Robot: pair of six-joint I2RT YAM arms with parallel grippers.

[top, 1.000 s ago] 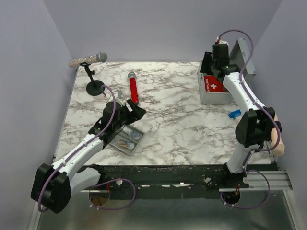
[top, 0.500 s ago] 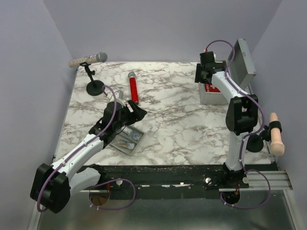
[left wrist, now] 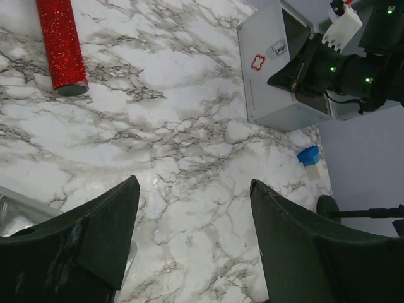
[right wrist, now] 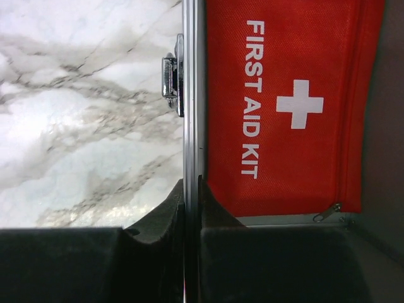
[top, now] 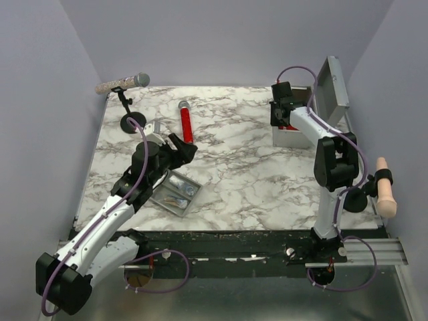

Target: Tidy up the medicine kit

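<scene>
Fingers of your right gripper (right wrist: 190,189) are pinching the wall of the grey, open-lidded medicine kit (top: 292,136), well right of the red tube (top: 185,122); your left gripper (left wrist: 194,186) is gaping empty near that tube.

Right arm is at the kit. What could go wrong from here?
The right gripper pinches only the thin side wall of the kit, so a pull might slip off or tip it. The lid stands open beside the arm and could drop on it. Its inner finger may snag the red pouch.
</scene>
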